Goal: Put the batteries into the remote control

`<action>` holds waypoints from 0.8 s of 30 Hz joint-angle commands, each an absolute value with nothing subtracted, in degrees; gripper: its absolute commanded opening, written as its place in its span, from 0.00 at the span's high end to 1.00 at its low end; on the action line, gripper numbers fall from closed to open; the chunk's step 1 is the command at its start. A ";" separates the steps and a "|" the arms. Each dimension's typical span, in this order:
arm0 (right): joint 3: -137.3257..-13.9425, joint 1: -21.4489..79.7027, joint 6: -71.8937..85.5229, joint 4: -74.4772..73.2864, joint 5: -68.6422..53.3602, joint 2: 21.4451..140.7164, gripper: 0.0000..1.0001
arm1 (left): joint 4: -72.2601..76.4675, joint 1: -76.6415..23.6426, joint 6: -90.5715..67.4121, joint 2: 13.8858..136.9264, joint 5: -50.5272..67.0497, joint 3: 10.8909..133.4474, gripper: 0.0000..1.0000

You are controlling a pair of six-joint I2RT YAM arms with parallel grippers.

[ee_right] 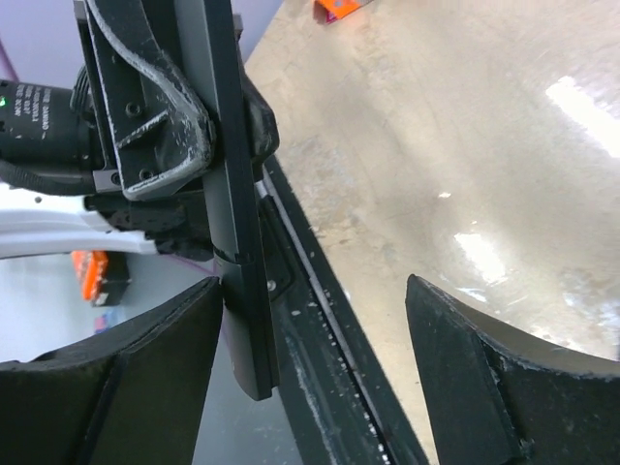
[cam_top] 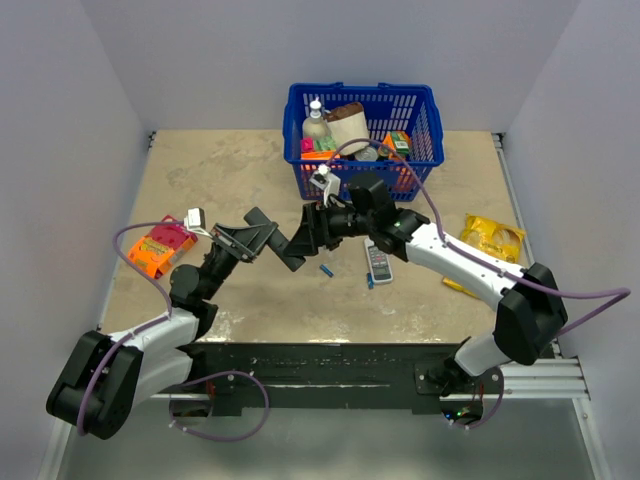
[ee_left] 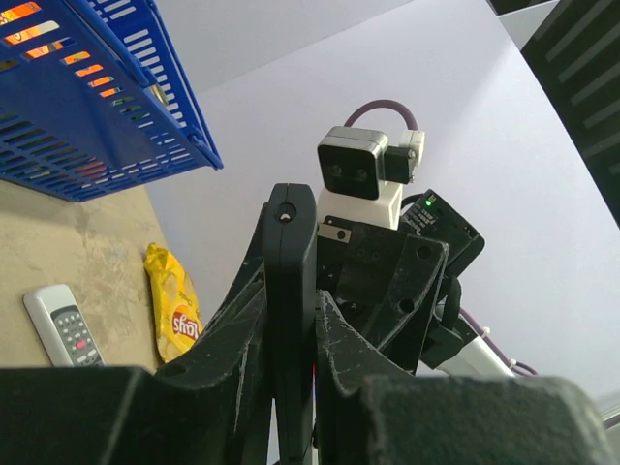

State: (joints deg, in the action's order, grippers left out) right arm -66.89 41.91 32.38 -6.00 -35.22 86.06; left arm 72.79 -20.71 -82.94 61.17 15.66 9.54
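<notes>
Left pincer [ee_left: 291, 373] is clamped on the long slim black plastic remote [ee_right: 237, 194]. Right pincer [ee_right: 310, 310] sits wide open just beside it, remote lengthwise along its fingers.

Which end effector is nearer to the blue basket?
Right. The right end effector hovers in front of the blue basket; the left end effector is further left and farther back from it.

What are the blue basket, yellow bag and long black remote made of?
The blue slotted basket looks like hard moulded plastic: thin even ribs. The yellow crinkled snack bag seems glossy thin film; it wrinkles and shines. The long black bar remote looks like matte plastic: smooth, no glare.
</notes>
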 commanded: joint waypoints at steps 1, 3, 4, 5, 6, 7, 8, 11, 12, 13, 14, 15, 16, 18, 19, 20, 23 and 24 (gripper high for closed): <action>-71.97 41.40 27.34 -10.62 -30.59 82.27 0.21 | 75.94 -21.01 -81.47 61.26 15.21 11.34 1.00; -72.94 41.31 24.27 -12.03 -29.28 81.13 0.21 | 74.63 -21.01 -81.74 61.08 15.21 11.43 1.00; -74.17 41.22 23.04 -13.78 -27.35 80.78 0.21 | 74.01 -21.01 -81.83 60.82 15.12 11.43 1.00; -74.79 41.31 20.07 -14.67 -26.46 79.81 0.20 | 73.39 -21.01 -81.91 60.65 15.20 11.51 1.00; -75.32 41.22 18.39 -15.37 -25.93 79.28 0.19 | 71.65 -21.01 -81.91 60.38 15.21 11.86 1.00; -75.93 41.22 16.89 -16.51 -24.71 78.84 0.19 | 70.59 -21.01 -81.91 60.12 15.38 12.21 1.00; -76.20 41.22 13.66 -16.87 -24.26 77.45 0.19 | 69.36 -21.01 -81.83 59.94 15.64 12.56 1.00; -76.03 41.31 4.45 -17.67 -25.84 75.07 0.19 | 65.49 -21.01 -81.48 59.59 16.17 14.23 1.00; -75.59 41.22 1.96 -17.67 -26.19 73.14 0.18 | 64.26 -21.01 -81.47 59.68 16.61 15.02 1.00; -74.28 41.22 0.28 -17.14 -26.37 72.17 0.18 | 63.64 -21.01 -81.47 59.68 16.87 15.38 1.00; -73.40 41.31 -6.18 -16.88 -28.37 71.29 0.17 | 63.02 -21.01 -81.65 59.68 17.14 15.82 1.00; -72.43 41.22 -9.81 -16.79 -29.78 68.84 0.16 | 62.06 -21.01 -81.65 59.76 17.66 16.52 1.00; -70.07 41.31 -12.54 -15.39 -30.32 67.60 0.16 | 61.70 -21.01 -81.65 60.03 18.01 16.87 1.00; -66.81 41.22 -18.96 -11.10 -34.70 63.31 0.16 | 60.74 -21.01 -81.56 60.47 19.07 17.92 1.00; -64.10 41.31 -25.95 -10.81 -37.07 61.89 0.16 | 60.47 -21.01 -81.82 60.64 19.25 18.19 1.00; -63.03 41.22 -28.89 -10.03 -39.79 60.83 0.17 | 60.03 -21.01 -82.00 60.73 19.60 18.54 1.00; -61.08 41.22 -33.13 -7.56 -44.29 59.50 0.18 | 58.02 -21.01 -82.09 61.35 21.62 20.30 1.00; -62.22 41.22 -33.66 -8.52 -46.82 60.11 0.18 | 57.40 -21.01 -81.92 61.61 22.93 21.35 1.00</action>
